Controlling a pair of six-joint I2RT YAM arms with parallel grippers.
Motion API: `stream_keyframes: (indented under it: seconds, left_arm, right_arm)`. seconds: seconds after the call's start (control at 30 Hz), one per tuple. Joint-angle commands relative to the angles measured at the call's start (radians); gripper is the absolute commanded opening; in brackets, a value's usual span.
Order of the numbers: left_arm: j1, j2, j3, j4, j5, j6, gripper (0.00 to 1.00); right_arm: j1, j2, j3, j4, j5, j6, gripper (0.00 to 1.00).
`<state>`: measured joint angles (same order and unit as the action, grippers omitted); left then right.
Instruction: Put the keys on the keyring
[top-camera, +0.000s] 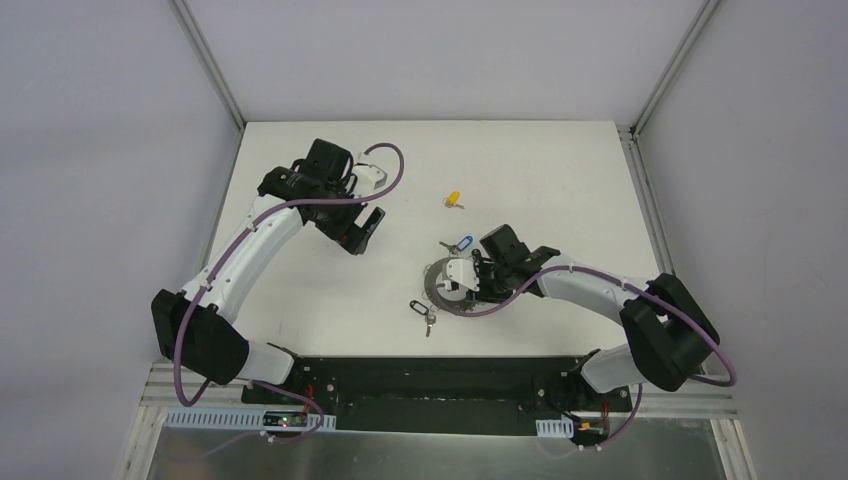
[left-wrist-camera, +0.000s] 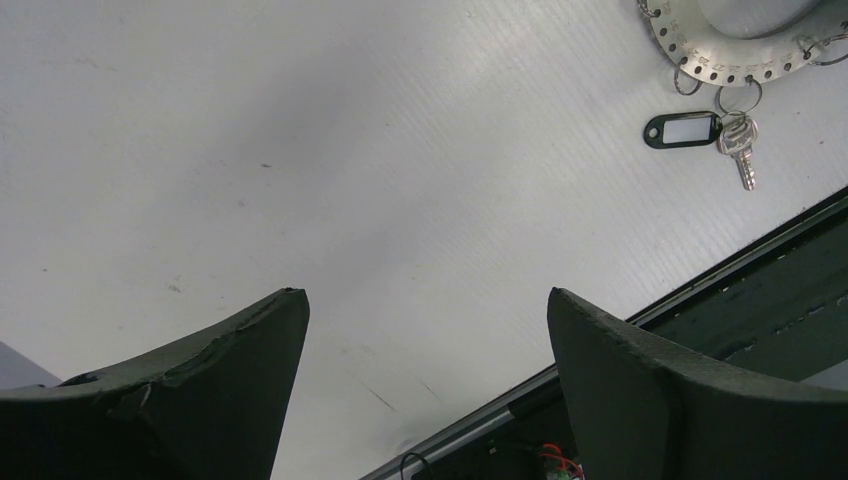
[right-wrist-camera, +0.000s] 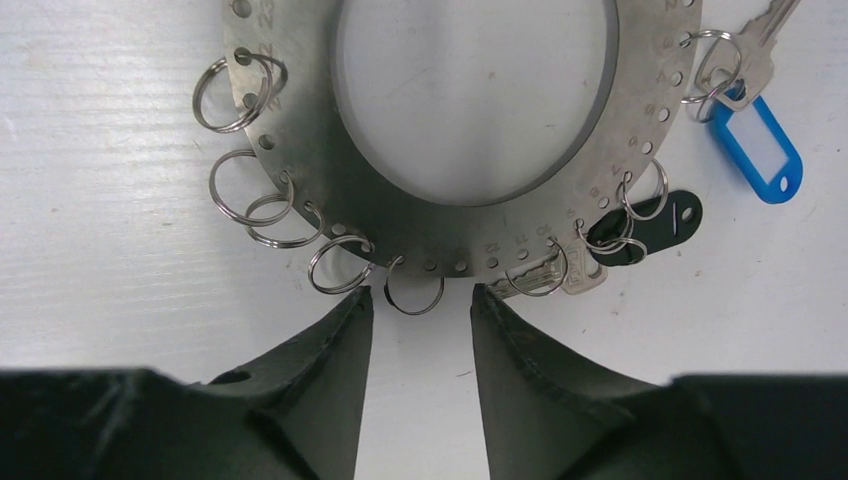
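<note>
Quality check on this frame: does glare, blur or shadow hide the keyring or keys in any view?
Top external: even soft light, faint shadows; the yellow key is tiny but distinct. Left wrist: the near fingers look dark with little detail, and the keyring is cropped at the top edge. Right wrist: keyring sharp, only mild sheen, nothing blown out.
</note>
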<state>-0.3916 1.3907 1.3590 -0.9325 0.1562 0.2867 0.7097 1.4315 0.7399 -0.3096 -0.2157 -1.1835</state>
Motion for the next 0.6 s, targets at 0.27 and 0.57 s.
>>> stream_keyframes:
  seconds: [0.27, 0.57]
  left_arm:
    - [0.007, 0.007, 0.029, -0.026, 0.011, -0.002, 0.91]
    - [0.007, 0.014, 0.031, -0.041, 0.014, 0.003, 0.90]
  right_arm:
    - [0.012, -0.028, 0.009, -0.006, -0.007, -0.014, 0.31]
    - [0.014, -0.017, 0.041, -0.040, -0.041, -0.009, 0.18]
